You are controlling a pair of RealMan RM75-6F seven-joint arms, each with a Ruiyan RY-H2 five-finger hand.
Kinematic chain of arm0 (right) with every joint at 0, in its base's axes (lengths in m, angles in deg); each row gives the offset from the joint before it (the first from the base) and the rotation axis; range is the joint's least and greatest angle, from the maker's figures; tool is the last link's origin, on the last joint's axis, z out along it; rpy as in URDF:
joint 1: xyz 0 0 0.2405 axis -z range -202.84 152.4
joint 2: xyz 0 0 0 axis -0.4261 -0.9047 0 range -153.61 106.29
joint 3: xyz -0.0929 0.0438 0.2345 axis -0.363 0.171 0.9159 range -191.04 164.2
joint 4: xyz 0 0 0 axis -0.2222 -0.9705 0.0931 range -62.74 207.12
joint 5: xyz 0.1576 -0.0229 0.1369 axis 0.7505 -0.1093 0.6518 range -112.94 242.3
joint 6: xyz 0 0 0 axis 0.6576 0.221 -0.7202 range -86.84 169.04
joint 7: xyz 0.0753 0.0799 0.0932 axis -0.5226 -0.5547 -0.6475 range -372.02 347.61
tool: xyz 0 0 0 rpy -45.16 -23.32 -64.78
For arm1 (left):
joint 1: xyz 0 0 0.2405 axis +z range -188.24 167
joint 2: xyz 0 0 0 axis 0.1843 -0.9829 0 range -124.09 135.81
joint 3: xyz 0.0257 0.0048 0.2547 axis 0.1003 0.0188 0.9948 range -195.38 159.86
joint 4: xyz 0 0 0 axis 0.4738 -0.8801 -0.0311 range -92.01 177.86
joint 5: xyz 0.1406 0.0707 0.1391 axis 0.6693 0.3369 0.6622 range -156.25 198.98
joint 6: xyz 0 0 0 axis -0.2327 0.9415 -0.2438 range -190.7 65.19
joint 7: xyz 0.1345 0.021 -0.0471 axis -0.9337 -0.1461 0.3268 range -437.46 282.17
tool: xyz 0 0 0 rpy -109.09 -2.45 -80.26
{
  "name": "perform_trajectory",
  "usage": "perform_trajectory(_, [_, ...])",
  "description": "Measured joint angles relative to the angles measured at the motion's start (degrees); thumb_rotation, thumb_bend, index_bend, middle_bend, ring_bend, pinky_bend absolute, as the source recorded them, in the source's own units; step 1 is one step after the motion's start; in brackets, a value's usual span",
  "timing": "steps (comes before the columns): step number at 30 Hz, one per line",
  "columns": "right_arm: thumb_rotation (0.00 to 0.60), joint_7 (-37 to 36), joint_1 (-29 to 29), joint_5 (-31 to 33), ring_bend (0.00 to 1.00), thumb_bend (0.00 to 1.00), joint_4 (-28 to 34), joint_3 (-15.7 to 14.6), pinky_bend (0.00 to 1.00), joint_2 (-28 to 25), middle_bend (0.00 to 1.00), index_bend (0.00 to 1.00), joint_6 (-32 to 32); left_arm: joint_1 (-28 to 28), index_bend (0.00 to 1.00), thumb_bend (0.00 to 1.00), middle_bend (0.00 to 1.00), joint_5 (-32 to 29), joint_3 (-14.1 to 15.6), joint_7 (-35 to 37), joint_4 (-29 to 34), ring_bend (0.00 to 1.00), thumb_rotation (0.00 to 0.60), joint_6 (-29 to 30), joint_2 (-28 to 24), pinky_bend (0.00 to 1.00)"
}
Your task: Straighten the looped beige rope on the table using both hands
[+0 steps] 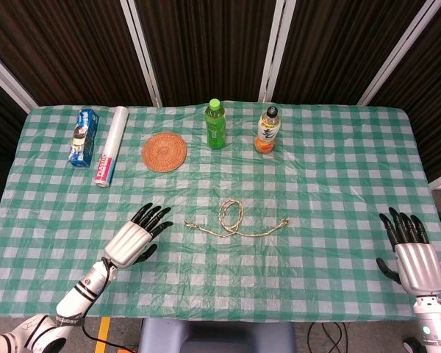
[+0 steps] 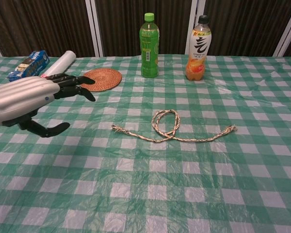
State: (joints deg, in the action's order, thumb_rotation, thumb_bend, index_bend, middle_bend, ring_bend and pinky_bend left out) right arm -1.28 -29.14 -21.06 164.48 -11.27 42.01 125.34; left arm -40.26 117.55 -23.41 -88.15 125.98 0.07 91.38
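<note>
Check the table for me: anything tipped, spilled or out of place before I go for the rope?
Nothing stands out. Both bottles stand upright, and the rope lies looped on the cloth, untouched. The left hand is open near its left end; the right hand is open at the table's edge.
</note>
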Motion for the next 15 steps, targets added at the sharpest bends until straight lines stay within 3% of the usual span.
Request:
perform_trajectory(4, [0.6, -0.6, 0.2, 0.7, 0.0, 0.35, -0.2, 0.4, 0.0, -0.3, 0.0, 0.0, 0.1, -2.4, 0.32, 0.46, 0.03, -2.8, -1.9, 1.1, -4.5, 0.0, 0.6, -1.1, 4.9, 0.05])
perform_trajectory(15, [0.6, -1.9, 0.2, 1.4, 0.0, 0.35, -0.3, 0.8, 0.0, -0.8, 0.0, 0.0, -0.3, -9.3, 0.34, 0.46, 0.03, -8.6, -3.1, 1.0, -11.6, 0.0, 0.6, -9.2, 12.8, 0.05])
